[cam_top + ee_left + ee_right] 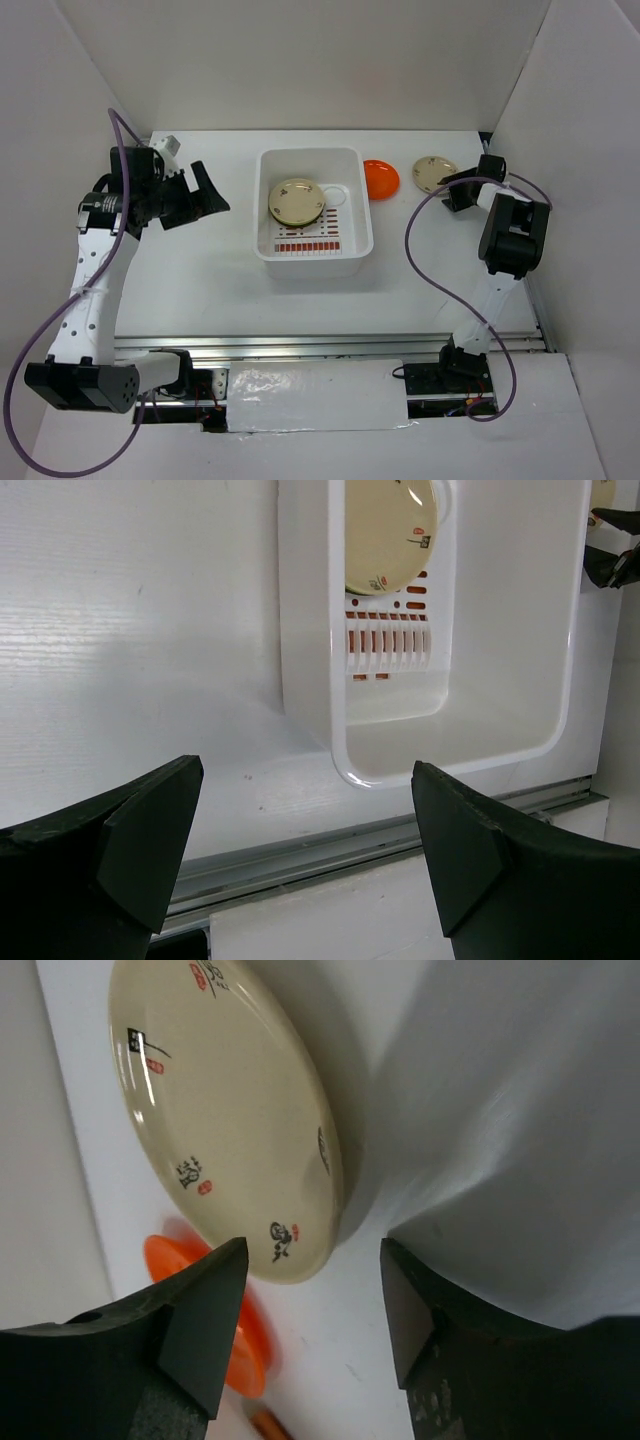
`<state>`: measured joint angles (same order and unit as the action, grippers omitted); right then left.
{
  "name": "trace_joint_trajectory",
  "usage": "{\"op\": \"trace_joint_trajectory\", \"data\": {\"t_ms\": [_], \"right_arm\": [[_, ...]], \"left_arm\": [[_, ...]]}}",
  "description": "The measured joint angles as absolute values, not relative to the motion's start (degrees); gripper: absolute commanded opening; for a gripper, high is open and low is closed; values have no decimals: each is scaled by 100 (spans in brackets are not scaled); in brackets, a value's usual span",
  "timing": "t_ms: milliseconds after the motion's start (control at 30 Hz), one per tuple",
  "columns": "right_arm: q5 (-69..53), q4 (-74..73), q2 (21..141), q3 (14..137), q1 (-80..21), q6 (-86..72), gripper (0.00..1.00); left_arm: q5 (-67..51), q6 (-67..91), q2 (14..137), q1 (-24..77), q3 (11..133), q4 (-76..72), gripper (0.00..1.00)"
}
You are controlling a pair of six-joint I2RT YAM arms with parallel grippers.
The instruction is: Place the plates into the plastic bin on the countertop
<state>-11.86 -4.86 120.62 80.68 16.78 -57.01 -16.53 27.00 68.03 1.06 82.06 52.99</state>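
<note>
The white plastic bin (268,165) stands mid-table and holds one cream plate (296,200); both show in the left wrist view, the bin (310,630) and the plate (385,530). An orange plate (381,178) lies just right of the bin. A second cream plate (433,173) lies right of it, seen close in the right wrist view (220,1110) beside the orange plate (170,1260). My right gripper (455,192) (310,1290) is open, its fingers just short of that cream plate's rim. My left gripper (205,195) (305,830) is open and empty, left of the bin. No other plates show.
The white countertop (190,270) has a metal rail (330,345) along its front edge, also in the left wrist view (330,845). White walls enclose the back and both sides, and the right wall stands close to the right arm.
</note>
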Motion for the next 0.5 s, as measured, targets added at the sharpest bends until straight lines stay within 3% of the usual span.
{"op": "trace_joint_trajectory", "data": {"t_ms": [100, 167, 300, 500], "right_arm": [[-1236, -784, 12342, 8414, 1680, -5811, 45], [-1245, -1015, 12510, 8678, 1693, -5837, 42], [-1299, -1420, 12868, 9188, 1704, -5872, 3], [-1444, -1559, 12962, 9406, 1708, -5916, 0]], "left_arm": [[-1592, 2698, 6947, 104, 8350, 5306, 99], [-1546, 2696, 7002, 104, 8444, 5308, 99], [-1514, 2696, 7063, 91, 8541, 5280, 99], [-1455, 2696, 7126, 73, 8556, 5288, 99]]}}
